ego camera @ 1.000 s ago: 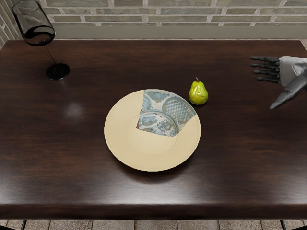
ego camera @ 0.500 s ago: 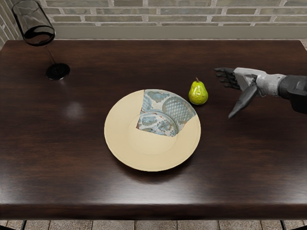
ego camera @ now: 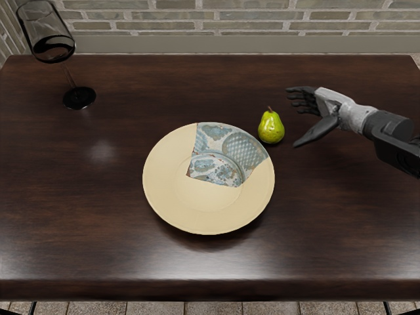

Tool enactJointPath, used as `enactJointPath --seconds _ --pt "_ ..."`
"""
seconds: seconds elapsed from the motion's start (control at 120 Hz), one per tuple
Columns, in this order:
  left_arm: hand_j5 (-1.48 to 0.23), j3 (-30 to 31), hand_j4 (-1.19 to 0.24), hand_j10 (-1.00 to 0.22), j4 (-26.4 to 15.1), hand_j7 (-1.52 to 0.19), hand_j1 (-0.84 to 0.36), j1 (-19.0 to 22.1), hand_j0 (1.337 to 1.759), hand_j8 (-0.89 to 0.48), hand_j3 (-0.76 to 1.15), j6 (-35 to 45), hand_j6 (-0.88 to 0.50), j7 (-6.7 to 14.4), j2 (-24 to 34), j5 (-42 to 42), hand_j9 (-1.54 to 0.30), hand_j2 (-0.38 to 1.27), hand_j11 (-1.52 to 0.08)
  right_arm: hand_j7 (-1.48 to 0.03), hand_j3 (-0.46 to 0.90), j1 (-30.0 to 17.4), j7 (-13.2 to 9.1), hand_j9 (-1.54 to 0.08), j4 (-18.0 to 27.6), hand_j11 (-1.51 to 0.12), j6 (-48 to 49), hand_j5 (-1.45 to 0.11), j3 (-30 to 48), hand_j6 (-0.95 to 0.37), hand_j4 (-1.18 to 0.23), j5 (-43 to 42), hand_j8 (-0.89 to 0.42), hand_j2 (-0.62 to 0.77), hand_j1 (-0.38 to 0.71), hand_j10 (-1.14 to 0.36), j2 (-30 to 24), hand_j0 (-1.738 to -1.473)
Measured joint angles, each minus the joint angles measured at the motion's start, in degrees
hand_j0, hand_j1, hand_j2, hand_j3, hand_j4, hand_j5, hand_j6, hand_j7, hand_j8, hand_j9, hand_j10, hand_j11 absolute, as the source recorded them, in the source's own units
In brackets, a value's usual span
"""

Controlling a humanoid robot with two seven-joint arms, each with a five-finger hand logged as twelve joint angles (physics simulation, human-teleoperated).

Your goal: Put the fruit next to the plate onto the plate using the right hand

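Note:
A green pear (ego camera: 271, 126) stands upright on the dark table, just off the upper right rim of the cream plate (ego camera: 170, 190). Part of the plate carries a blue-grey pattern. My right hand (ego camera: 306, 115) comes in from the right edge and hovers a short way to the right of the pear, apart from it. Its fingers (ego camera: 298, 98) are spread and the thumb points down toward the table. Nothing is in the hand. The left arm does not show.
A wine glass (ego camera: 49, 39) with dark wine stands at the far left corner, its foot (ego camera: 79, 98) on the table. A brick wall runs behind the table's far edge.
My right hand has moved left from the right edge toward the pear, with more of the forearm now in view. The pear and plate have not moved.

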Motion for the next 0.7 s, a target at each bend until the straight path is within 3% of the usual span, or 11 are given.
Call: enactJointPath --seconds 0.2,0.7 --pt "0.0 0.0 0.0 0.0 0.0 0.0 0.35 0.0 1.658 0.0 0.0 0.0 0.0 0.0 0.0 0.0 0.0 0.0 0.0 -0.25 0.0 -1.5 1.9 -0.25 -1.8 -0.25 -9.8 -0.25 -0.4 -0.19 -0.19 -0.5 -0.19 -0.04 -0.12 -0.19 3.7 -1.658" --pt "0.0 0.0 0.0 0.0 0.0 0.0 0.35 0.0 1.658 0.0 0.0 0.0 0.0 0.0 0.0 0.0 0.0 0.0 0.0 -0.33 0.0 -3.7 2.2 -0.33 -3.5 -0.33 -18.9 -0.33 -1.7 -0.25 -0.25 -2.9 -0.25 -0.05 -0.05 -0.25 10.3 -1.658"
